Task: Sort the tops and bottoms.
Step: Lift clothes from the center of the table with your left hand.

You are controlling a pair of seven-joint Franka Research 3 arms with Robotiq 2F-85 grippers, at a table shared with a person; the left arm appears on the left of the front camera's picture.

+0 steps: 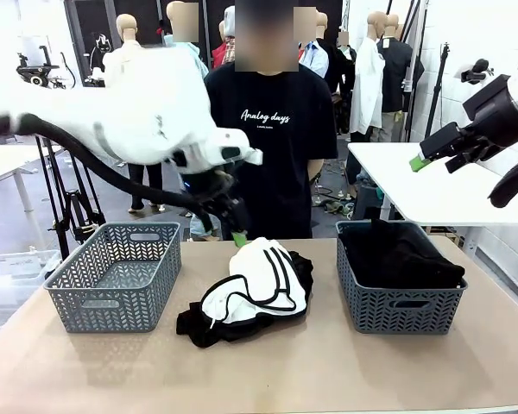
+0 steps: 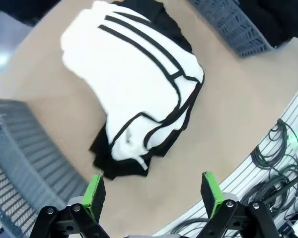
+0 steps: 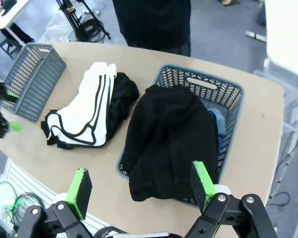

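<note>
A white garment with black stripes [image 1: 261, 278] [image 2: 134, 74] [image 3: 92, 111] lies bunched on the middle of the table, on top of a black garment [image 1: 205, 323] [image 2: 114, 167]. My left gripper [image 1: 239, 235] [image 2: 153, 193] hangs open high above the table, to the near left of this pile, with nothing between its green pads. My right gripper [image 1: 421, 161] [image 3: 141, 183] is raised high at the right, open and empty, looking down on the right basket [image 1: 397, 302] [image 3: 208, 84]. That basket holds a black hooded garment [image 1: 401, 254] [image 3: 169, 134].
An empty grey basket [image 1: 116, 276] [image 2: 20, 163] [image 3: 32, 79] stands at the left of the table. A person in a black T-shirt [image 1: 272, 129] stands at the far side. A bit of blue cloth [image 3: 219, 126] shows under the black garment in the right basket.
</note>
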